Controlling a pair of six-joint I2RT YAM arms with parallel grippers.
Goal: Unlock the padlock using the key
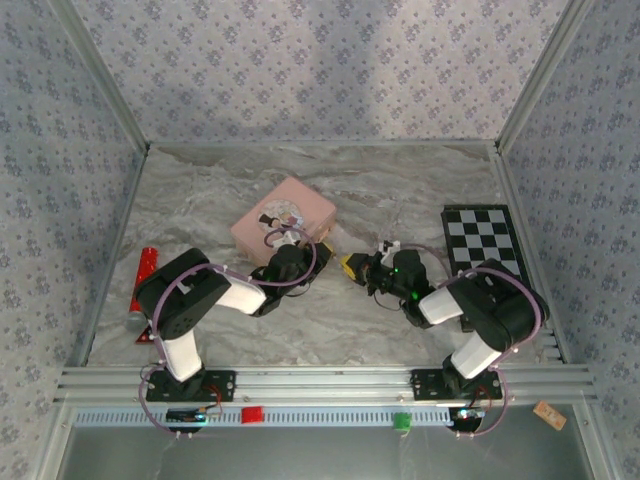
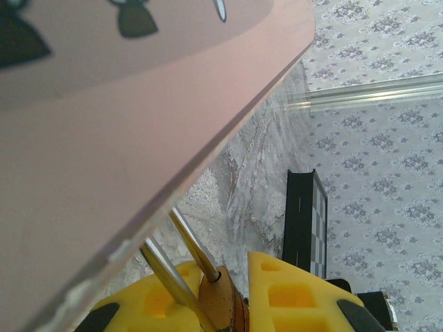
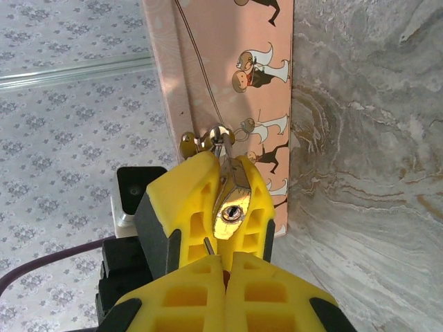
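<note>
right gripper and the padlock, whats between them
In the right wrist view, a thin metal tip, likely the key, juts from the right gripper, just short of the padlock.

In the left wrist view the pink tin (image 2: pixel 104 138) is a close, out-of-focus slab cut off by the top and left edges; its printed figures are dark blurs. The padlock (image 2: pixel 223 308) is cropped by the bottom edge, its brass body partly covered by the left gripper's yellow fingers (image 2: pixel 294 294), and the top of its shackle (image 2: pixel 194 249) is hidden behind the tin's rim. In the right wrist view the key (image 3: pixel 208 246) is a thin metal sliver; the rest is buried between the right gripper's fingers (image 3: pixel 270 294). Whether its tip touches the keyhole (image 3: pixel 234 213) cannot be told. From above, the right arm covers the near edge of the checkerboard (image 1: pixel 480 235).
</note>
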